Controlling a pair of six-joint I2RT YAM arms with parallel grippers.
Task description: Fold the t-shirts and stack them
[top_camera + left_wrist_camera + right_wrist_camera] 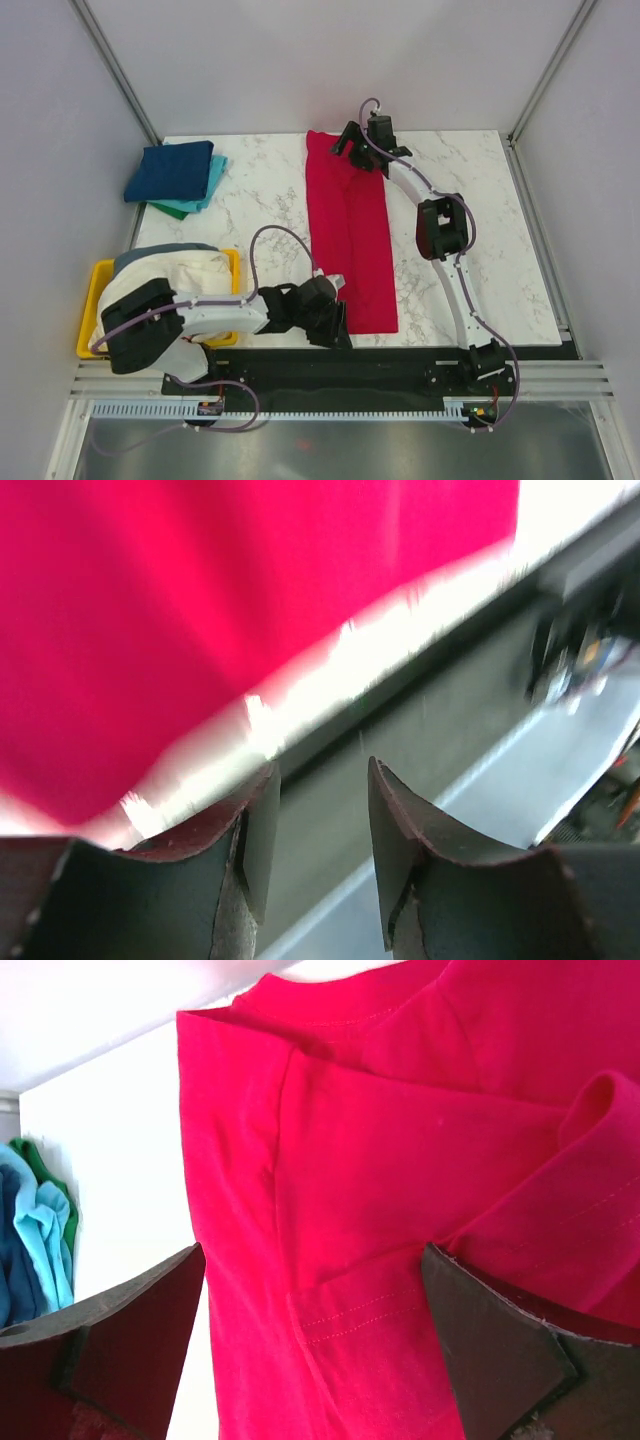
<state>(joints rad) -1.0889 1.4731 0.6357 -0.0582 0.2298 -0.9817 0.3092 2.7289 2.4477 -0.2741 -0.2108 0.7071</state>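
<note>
The red t-shirt (350,235) lies folded into a long strip on the marble bench (260,190). The right claw (310,1260) hangs over its collar end, jaws wide apart. The left claw (322,780) sits just beside its near left corner, jaws apart, holding nothing. Well left of the shirt rests a folded stack (175,172) of navy, teal and green.

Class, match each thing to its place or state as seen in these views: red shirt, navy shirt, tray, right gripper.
Column 1:
1 red shirt
2 navy shirt
3 tray
4 right gripper

Column 2:
A folded, far left corner
B open, at the far end
C long strip in the middle
D near left edge

Pairs: 1-C, 2-A, 3-D, 4-B
</note>
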